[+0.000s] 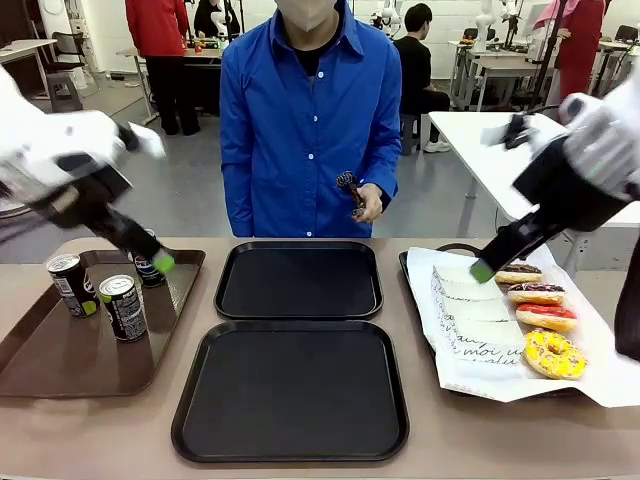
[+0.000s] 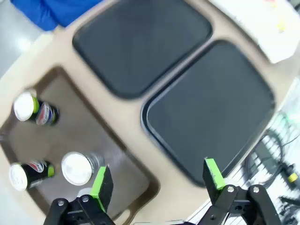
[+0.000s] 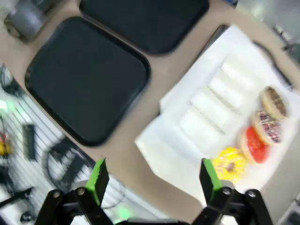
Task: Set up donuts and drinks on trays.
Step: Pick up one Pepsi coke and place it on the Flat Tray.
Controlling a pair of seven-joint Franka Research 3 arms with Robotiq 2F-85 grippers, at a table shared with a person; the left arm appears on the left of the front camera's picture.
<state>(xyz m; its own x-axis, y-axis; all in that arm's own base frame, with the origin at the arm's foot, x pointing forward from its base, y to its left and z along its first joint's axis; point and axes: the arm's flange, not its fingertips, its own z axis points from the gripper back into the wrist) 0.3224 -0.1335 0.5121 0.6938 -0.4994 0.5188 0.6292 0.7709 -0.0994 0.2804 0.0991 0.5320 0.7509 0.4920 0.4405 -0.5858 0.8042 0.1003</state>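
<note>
Approach is the step in hand, judging by how things lie: nothing has been picked up, and the two black trays [image 1: 298, 279] [image 1: 290, 388] in the middle of the table [image 1: 420, 300] hold nothing yet.

The left gripper [image 2: 157, 180] has its jaws spread wide with nothing between them. In the front view it hangs over the far end of the brown tray [image 1: 60, 365], one green pad [image 1: 163, 262] just beside the farthest of the three drink cans [image 1: 148, 268]. The other two cans [image 1: 70, 283] [image 1: 122, 305] stand upright nearer the robot on the same tray.

The right gripper [image 3: 153, 177] is also spread and empty. It hovers over the far edge of the white paper [image 1: 590, 375], near the chocolate donut [image 1: 518, 272] at the head of a row of four donuts. A dark sprinkled one [image 1: 536, 292], a red one [image 1: 546, 317] and a yellow-sprinkled one [image 1: 553, 352] follow it. White paper sleeves [image 1: 475, 315] lie beside the row; I cannot tell whether they are filled.

The person [image 1: 310, 120] stands behind the table, one hand [image 1: 368, 203] holding a small dark object.

Next, the left arm probably needs to line its jaws either side of the far can and come down without knocking the others. The right arm needs to straddle one donut and grip it softly, since the glaze will mark easily.
</note>
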